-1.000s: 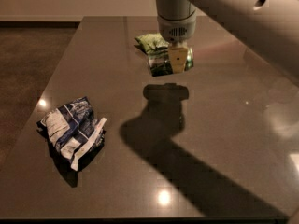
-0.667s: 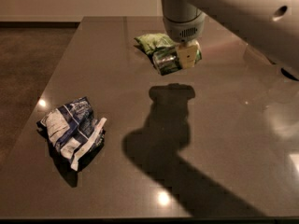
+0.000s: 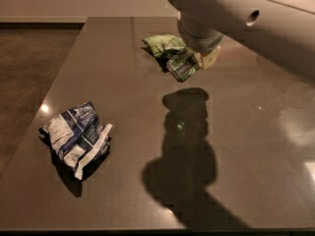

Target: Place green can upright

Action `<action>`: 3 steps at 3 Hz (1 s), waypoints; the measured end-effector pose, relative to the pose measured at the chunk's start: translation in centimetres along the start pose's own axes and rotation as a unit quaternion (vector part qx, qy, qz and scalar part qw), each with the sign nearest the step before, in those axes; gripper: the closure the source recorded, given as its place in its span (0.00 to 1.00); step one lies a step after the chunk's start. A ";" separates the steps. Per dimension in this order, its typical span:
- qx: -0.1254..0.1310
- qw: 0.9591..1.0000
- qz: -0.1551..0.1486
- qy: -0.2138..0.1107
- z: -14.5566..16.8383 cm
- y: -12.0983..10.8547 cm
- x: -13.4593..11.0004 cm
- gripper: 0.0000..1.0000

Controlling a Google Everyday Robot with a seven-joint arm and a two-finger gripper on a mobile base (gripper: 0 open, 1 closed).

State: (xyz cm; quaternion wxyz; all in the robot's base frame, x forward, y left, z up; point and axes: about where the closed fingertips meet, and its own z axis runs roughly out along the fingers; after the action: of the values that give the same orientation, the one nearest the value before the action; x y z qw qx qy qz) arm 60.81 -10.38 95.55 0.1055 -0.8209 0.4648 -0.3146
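Note:
The green can [image 3: 183,65] is a small shiny can with a pale label, tilted on a slant and held above the table, with its shadow [image 3: 187,101] lying apart below it. My gripper [image 3: 196,62] hangs from the pale arm at the top and is shut on the can; one cream finger [image 3: 210,58] shows on the can's right side. The can is just in front of and right of the wrinkly green-and-white snack bag [image 3: 165,44].
A crumpled blue-and-white snack bag [image 3: 76,137] lies at the front left of the dark table [image 3: 256,146]. The table's left edge drops to the floor [image 3: 29,63]. The arm's broad shadow [image 3: 182,171] falls across the middle.
The arm has swung right and come closer to the camera, filling more of the upper right. The can stays in the gripper, still tilted, near the green bag.

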 end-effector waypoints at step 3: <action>0.051 0.995 -0.090 -0.003 -0.5 -1.0 0.0 1.00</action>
State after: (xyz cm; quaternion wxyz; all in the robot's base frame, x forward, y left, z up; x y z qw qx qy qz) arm 61.17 -9.81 96.43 0.1200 -0.8538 0.3723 -0.3436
